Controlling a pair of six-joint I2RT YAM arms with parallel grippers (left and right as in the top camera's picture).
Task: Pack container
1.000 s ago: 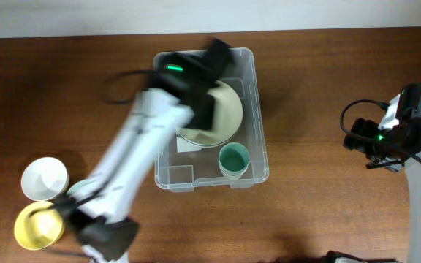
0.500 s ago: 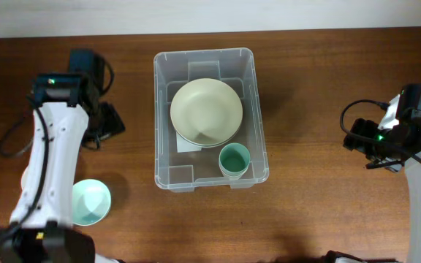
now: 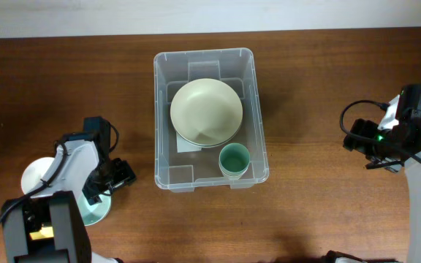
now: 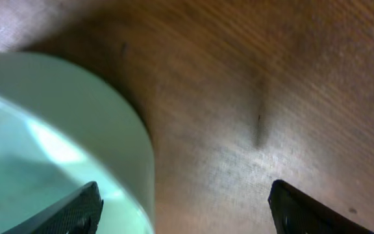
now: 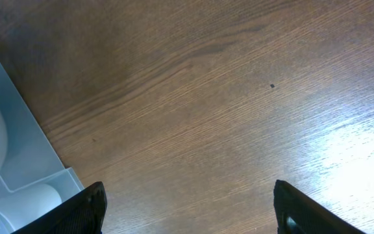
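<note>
The clear plastic container stands mid-table with a cream plate and a green cup inside it. At the lower left my left gripper hovers low over a mint bowl. In the left wrist view that gripper is open and straddles the rim of the mint bowl, one finger inside and one over the wood. My right gripper rests at the right, apart from the container. In the right wrist view it is open over bare wood, and the container corner shows at the left.
A white bowl sits beside the mint one, partly under the left arm. Cables trail from both arms. The table's far edge runs along the top of the overhead view.
The left arm has swung from the container to the lower left, down over the mint bowl, and its jaws have spread wider. The right arm has not moved.
</note>
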